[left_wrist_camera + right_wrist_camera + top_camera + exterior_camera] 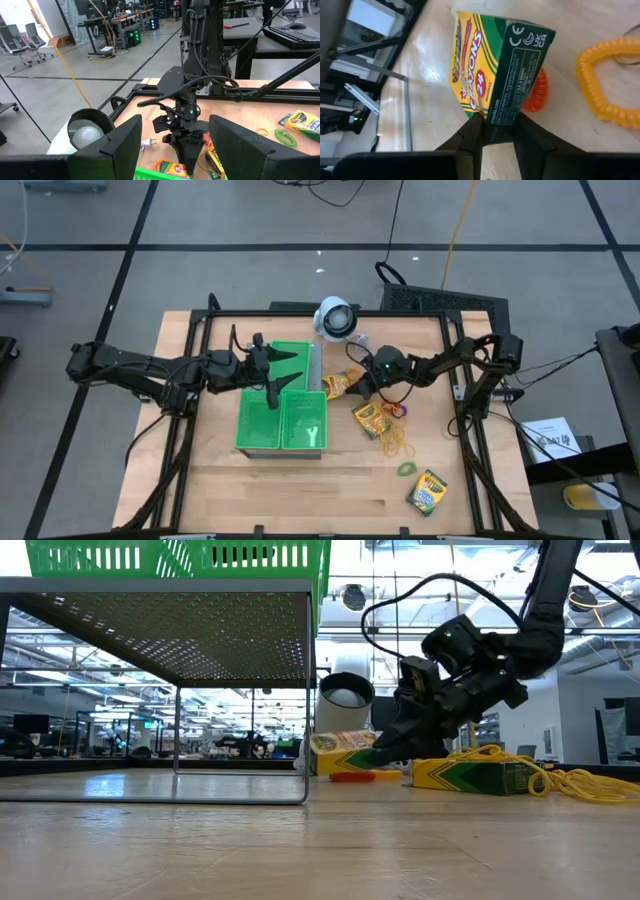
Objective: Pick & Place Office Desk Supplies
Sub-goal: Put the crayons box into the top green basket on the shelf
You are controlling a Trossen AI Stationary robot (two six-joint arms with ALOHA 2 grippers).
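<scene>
My right gripper [352, 386] is shut on a yellow-and-green crayon box [495, 70], just right of the green trays [258, 430]; the low view shows the same crayon box [342, 748] low over the wood. A second crayon box [370, 418] lies flat right beside it, and a third crayon box [427, 492] lies near the front right. Tan-yellow rubber bands [395, 442] and a green rubber band [405, 469] lie on the table between them. My left gripper [288, 370] hangs open above the trays, holding nothing. My right gripper pinches the crayon box at one end [496, 125], one finger [472, 134] on the yellow printed face and the other on the opposite face, across its thickness. The fingers slant down from the table's right side. The box stands on its narrow side; I cannot tell whether it is clear of the table.
A white round device [335, 318] with a cord sits at the far edge behind the trays. An orange coiled loop [610, 90] and a red-orange band [538, 92] lie close to the held box. Bare wood lies along the near edge.
</scene>
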